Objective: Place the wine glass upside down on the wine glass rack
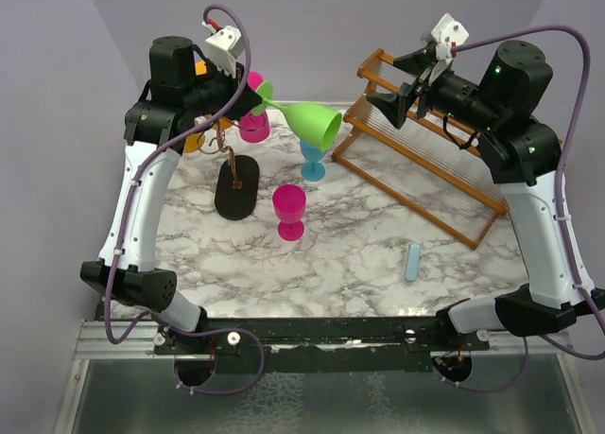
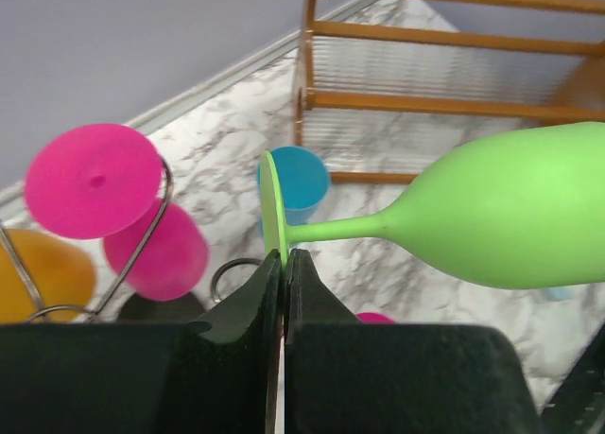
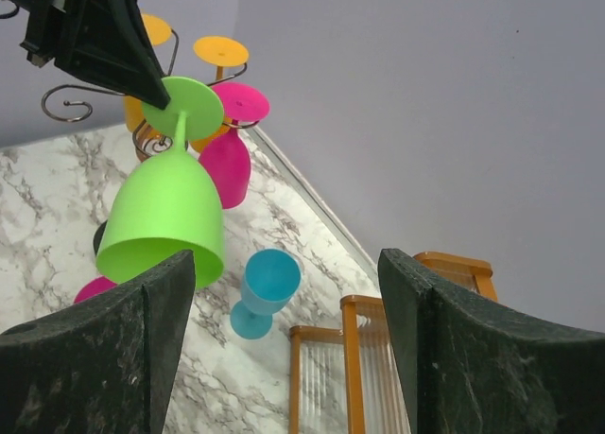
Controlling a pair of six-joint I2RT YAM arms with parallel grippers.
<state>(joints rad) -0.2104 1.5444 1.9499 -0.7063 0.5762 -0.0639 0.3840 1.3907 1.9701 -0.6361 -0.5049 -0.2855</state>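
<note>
Wine glass (image 1: 317,122), bright green plastic, hangs in the air at the upper middle of the top view. It lies almost on its side, cup pointing right and a bit down, flat round foot to the left. The left gripper (image 1: 255,100) is pinched tight on the edge of that foot. Just below stands the wine glass rack (image 1: 236,188), a thin dark wire tree on a black oval base. A pink glass (image 1: 289,210) and a blue glass (image 1: 313,160) stand on the marble table (image 1: 359,264). The right gripper (image 1: 402,103) is at the upper right, above the wooden rack (image 1: 416,169).

From the left wrist, the two black fingers (image 2: 255,302) are closed together on the rim of the green foot. The thin stem runs right to the big round cup of the wine glass (image 2: 510,212). A pink glass hangs upside down on the wire at the left.

From the right wrist, the right gripper (image 3: 284,273) is wide open and holds nothing. The wine glass (image 3: 165,217) is at the left, cup down, with its foot near the rack's curly arms at the top.
</note>
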